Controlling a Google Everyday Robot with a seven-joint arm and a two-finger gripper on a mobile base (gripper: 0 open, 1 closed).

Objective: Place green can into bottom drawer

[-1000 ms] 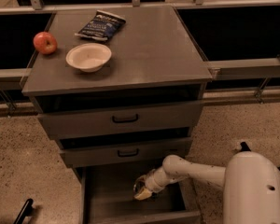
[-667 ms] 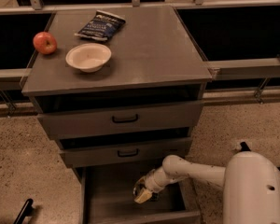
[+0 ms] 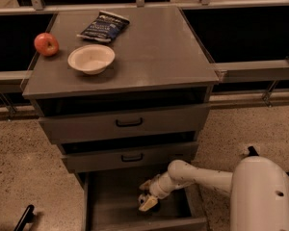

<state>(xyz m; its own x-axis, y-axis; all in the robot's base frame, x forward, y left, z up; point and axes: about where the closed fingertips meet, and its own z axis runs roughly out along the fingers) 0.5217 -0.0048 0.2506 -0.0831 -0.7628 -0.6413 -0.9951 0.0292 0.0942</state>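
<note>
The bottom drawer (image 3: 111, 201) is pulled open below the two wider drawers, showing a plain grey box interior. My gripper (image 3: 147, 197) reaches into it from the right on the white arm (image 3: 202, 177), and sits low over the drawer floor near the middle. The green can is not visible as such. Only a dark shape shows at the gripper's tip, and I cannot tell what it is.
On the cabinet top (image 3: 154, 47) lie a red apple (image 3: 46, 44), a white bowl (image 3: 91, 58) and a dark blue chip bag (image 3: 103, 26). The two upper drawers (image 3: 127, 122) with black handles stand slightly open. My white base (image 3: 265, 196) is at the lower right on speckled floor.
The gripper has stayed in the bottom drawer, at most sinking a trace. Nothing else has moved.
</note>
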